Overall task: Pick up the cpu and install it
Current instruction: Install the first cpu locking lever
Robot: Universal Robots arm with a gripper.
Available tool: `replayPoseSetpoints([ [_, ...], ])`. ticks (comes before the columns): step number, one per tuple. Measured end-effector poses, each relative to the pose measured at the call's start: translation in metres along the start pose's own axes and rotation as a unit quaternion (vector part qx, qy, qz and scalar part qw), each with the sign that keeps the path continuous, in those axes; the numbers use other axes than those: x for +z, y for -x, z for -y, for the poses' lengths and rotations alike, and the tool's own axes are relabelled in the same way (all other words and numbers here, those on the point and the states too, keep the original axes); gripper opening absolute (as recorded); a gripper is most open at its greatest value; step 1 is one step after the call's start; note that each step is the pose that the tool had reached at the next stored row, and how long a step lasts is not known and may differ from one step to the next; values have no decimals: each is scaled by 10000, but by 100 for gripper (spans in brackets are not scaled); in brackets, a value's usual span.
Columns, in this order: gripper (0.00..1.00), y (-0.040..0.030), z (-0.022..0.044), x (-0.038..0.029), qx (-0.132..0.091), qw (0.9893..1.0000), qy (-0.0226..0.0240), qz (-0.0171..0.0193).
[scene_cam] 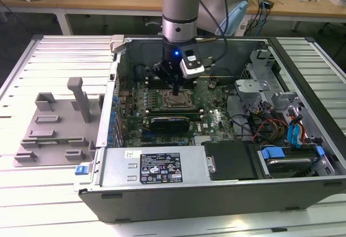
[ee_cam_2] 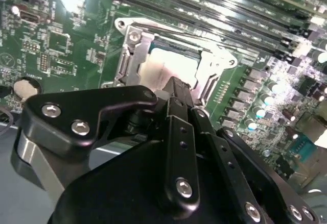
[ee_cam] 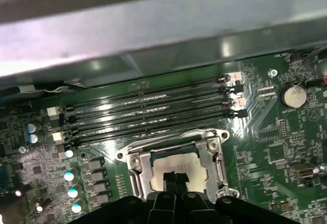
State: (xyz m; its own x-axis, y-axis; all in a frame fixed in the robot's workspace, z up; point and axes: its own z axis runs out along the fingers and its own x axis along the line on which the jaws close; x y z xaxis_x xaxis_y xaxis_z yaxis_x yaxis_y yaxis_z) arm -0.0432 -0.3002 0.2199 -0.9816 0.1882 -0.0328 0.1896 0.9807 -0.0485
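- The gripper (scene_cam: 177, 91) is seen in the exterior view lowered into the open computer case (scene_cam: 178, 180), directly above the socket (scene_cam: 177, 100) on the green motherboard (scene_cam: 216, 119).
- The cpu (ee_cam_2: 171, 66), a pale silvery square, is seen in both wrist views (ee_cam: 176, 167) lying flat inside the metal socket frame.
- The jaws are drawn close together, with their tips at the cpu's near edge; the chip is not pinched.
- In the exterior view, the socket lies near the middle of the case, and a grey fixture block (scene_cam: 57, 126) rests on the counter (scene_cam: 32, 194) at about 9 o'clock from it, outside the case wall.
- Rows of dark memory slots (ee_cam: 148, 112) are seen in the first wrist view just beyond the socket, with a round coin battery (ee_cam: 295, 96) well apart from them.
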Motion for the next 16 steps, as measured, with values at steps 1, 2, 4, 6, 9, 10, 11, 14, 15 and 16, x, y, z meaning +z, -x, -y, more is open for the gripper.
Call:
replayPoseSetpoints([
  [1, 11, 14, -3, 0, -52, 10000, 1, 2],
  [2, 11, 22, -4, 1, -113, 9999, 4, 6],
  [4, 11, 30, -7, 4, -458, 9989, 16, 27],
  [6, 11, 32, 1, 5, -568, 9984, 22, 58],
  [9, 11, 34, 64, 8, -626, 9980, 52, 89],
  [10, 11, 31, 71, 8, -625, 9980, 62, 89],
  [11, 11, 28, 73, 8, -625, 9980, 83, 91],
  [14, 11, 31, 79, -107, -625, 9980, 86, 91],
  [15, 11, 32, 79, -120, -625, 9980, 87, 92],
  [16, 11, 32, 79, -120, -625, 9980, 87, 92],
])
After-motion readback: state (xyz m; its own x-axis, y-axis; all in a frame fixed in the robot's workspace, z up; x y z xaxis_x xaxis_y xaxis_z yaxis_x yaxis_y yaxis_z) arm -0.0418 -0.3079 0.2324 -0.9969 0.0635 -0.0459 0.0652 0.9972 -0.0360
